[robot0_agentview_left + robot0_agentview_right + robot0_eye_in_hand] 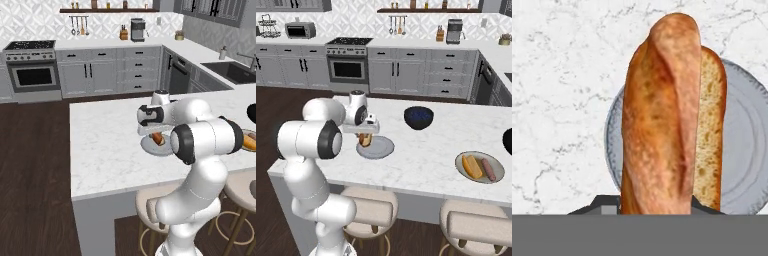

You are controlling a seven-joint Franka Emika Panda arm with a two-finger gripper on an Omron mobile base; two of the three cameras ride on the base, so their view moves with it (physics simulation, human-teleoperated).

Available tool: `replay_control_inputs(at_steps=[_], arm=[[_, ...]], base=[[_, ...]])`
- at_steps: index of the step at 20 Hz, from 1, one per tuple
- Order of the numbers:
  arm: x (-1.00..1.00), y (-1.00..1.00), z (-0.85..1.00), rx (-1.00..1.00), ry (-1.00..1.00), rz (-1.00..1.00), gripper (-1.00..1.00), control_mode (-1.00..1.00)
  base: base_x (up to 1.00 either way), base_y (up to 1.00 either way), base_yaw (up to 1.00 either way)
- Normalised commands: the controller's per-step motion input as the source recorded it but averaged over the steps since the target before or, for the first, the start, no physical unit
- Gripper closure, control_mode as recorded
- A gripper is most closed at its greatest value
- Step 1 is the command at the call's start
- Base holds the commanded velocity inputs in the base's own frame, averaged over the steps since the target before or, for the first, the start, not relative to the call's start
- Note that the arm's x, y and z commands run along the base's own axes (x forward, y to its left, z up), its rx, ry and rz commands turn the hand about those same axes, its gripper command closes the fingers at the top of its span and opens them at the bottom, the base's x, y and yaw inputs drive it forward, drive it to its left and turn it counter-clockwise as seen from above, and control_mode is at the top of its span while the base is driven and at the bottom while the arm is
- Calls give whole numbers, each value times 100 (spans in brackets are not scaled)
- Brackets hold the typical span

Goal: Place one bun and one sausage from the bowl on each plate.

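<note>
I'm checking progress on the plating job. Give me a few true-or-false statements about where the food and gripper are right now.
1. The gripper is shut on a bun. True.
2. The bun hangs over the grey plate. True.
3. The olive-centred plate is bare. False: it carries a bun and a sausage.
4. The blue bowl sits on the stove. False: it stands on the marble counter.
5. Stools stand under the counter's near edge. True.
</note>
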Motion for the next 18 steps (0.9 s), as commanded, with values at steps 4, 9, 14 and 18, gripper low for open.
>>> replay_control_inputs(at_steps=[4, 9, 14, 18], arm=[[75, 0, -44, 0, 10, 0, 100, -100], [24, -7, -39, 0, 13, -2, 100, -100], [-55, 0, -12, 0, 13, -8, 100, -100], [-18, -6, 0, 0, 2, -3, 100, -100]], base=[[0, 0, 0], [0, 0, 0], [0, 0, 0], [0, 0, 0]])
